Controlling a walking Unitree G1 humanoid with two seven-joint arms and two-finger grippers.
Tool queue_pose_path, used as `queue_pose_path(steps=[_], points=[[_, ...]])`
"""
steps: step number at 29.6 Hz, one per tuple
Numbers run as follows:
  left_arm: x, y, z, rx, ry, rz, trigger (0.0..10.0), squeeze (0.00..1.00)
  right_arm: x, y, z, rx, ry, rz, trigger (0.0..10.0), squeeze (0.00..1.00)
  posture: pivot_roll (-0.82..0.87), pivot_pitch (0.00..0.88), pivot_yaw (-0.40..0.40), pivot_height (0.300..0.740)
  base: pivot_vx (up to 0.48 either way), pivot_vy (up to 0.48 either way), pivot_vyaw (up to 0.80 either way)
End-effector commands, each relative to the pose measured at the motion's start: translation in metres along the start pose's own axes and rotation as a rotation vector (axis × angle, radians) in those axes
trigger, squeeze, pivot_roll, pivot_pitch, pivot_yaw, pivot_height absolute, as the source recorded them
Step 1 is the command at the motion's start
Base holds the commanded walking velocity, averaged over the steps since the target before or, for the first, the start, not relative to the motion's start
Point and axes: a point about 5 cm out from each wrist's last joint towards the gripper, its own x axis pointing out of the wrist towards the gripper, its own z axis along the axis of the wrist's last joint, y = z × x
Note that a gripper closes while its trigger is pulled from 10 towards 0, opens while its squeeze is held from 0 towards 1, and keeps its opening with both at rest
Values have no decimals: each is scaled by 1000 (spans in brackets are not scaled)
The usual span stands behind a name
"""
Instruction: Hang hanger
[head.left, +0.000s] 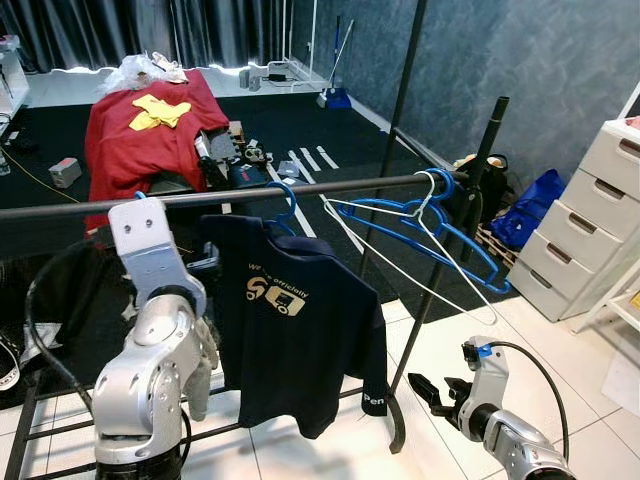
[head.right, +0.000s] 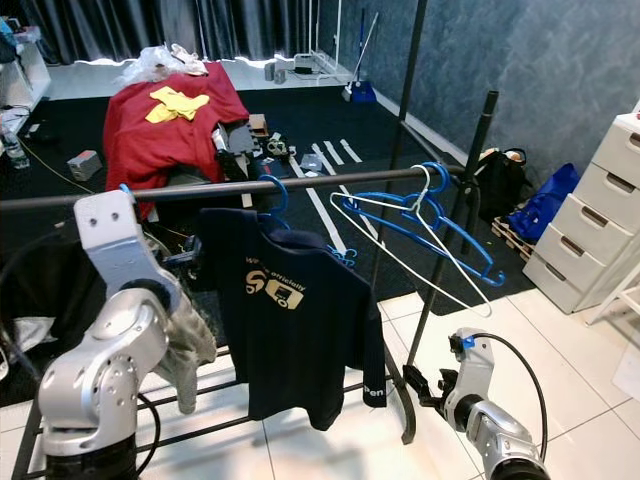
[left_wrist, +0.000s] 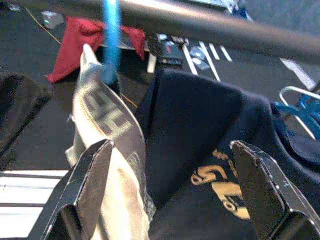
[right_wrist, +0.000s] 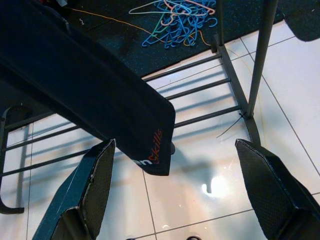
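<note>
step in hand: looks like the tail end of the hang. The blue hanger hook (left_wrist: 111, 35) is already looped over the rail (head.left: 250, 193) at centre-left of the head view, with a grey garment (left_wrist: 112, 150) draped under it.

left gripper (left_wrist: 172, 192): raised up close under the rail, fingers spread wide, nothing pinched. The grey garment is seen just beside one finger (left_wrist: 87, 185); contact can't be judged.

right gripper (right_wrist: 175, 195): held low at lower right of the head view, spread wide and empty, pointed at the tiled floor (right_wrist: 210, 185) and the sleeve of the navy t-shirt (head.left: 290, 320).

where the hanger sits: above and a bit ahead of the left gripper, near the navy t-shirt's own hanger. Spare blue and white hangers (head.left: 430, 225) are bunched at the rail's right end.

next move (guess): the left arm probably needs backing straight out without snagging the grey cloth.
</note>
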Motion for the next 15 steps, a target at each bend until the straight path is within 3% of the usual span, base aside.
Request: queue_pose_path(steps=[1,2,3,4,5,7,11,15], points=[[-1,3,0,155,-9,7,10000,0,-2,-2,-1,18,-2,-5,10000,0,-5,0,-57,740,0,0,0],[2,12,-3,328,-10,48,10000,0,-2,-2,-1,20,-2,-6,10000,0,-3,0,-60,740,0,0,0],[2,12,-3,328,-10,48,10000,0,-2,-2,-1,20,-2,-6,10000,0,-3,0,-60,740,0,0,0],[6,24,-9,455,5,93,10000,0,-2,-2,-1,20,-2,-6,10000,0,-5,0,-61,740,0,0,0],[6,24,-9,455,5,93,10000,0,-2,-2,-1,20,-2,-6,10000,0,-5,0,-61,740,0,0,0],[11,46,-19,548,56,168,10000,0,-2,-2,-1,19,0,-5,10000,0,-12,0,-61,740,0,0,0],[15,61,-24,548,83,213,10000,0,-2,-2,-2,19,2,-4,10000,0,-15,0,-58,740,0,0,0],[19,68,-34,429,133,193,10000,0,-3,-2,-3,19,3,-4,10000,0,-18,0,-58,740,0,0,0]])
